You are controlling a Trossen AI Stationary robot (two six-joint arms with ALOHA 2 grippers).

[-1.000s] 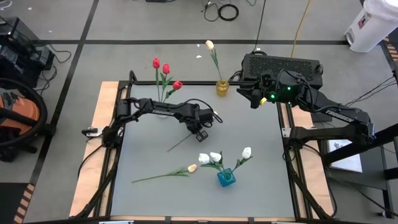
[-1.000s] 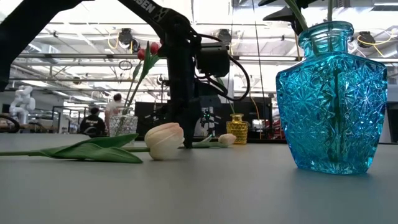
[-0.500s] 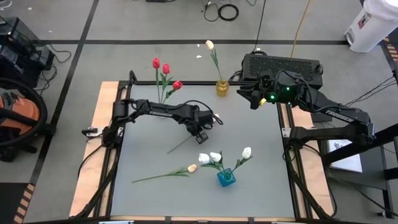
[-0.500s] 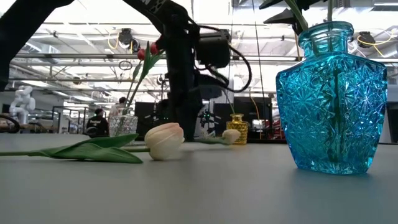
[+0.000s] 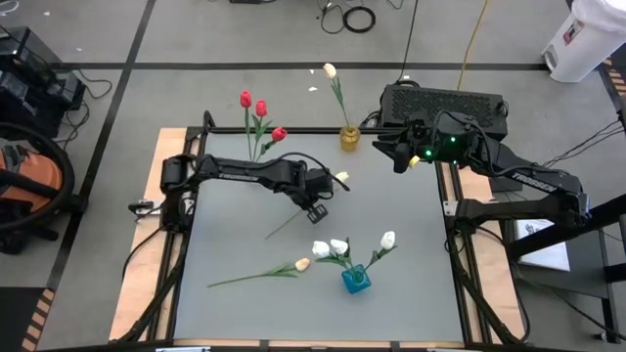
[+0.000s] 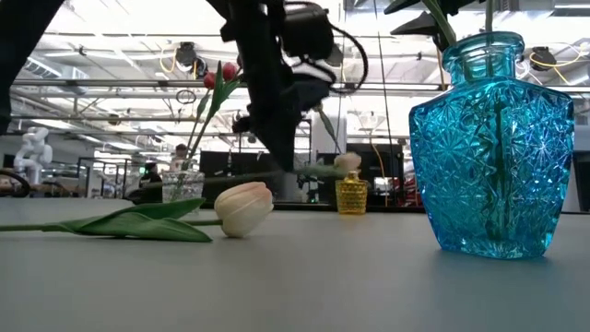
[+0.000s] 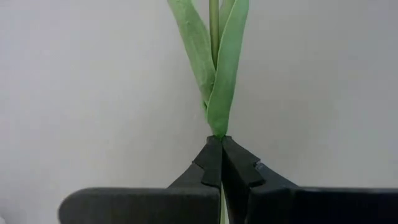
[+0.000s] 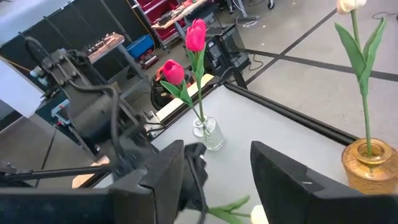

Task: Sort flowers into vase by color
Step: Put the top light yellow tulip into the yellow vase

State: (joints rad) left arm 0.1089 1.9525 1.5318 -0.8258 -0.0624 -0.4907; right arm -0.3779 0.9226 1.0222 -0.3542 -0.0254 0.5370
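Note:
My left gripper hangs over the table's middle, shut on a cream-headed tulip whose stem runs toward the near left. In the low view this tulip floats level above the table. Another cream tulip lies flat on its stem and leaf near the front. A clear vase holds red tulips, a yellow vase one cream tulip, and a blue vase white ones. My right gripper is open and waits at the far right edge. My left gripper pinches the tulip's stem between its two fingertips, just where the green leaves branch off, about midway along the stem. The fingers come from above, pointing down, across the stem. The tulip lies roughly level in the hold, lifted clear of the table.
The three vases stand at the far left, far middle and near middle of the grey mat. A black box sits behind the right arm. Wooden rails frame the mat on both sides. Open mat lies to the right of the blue vase.
My left gripper has risen, still shut, and carried the cream tulip up with it: its head, which lay on the table a second ago, now hangs well above it. The right arm has kept still.

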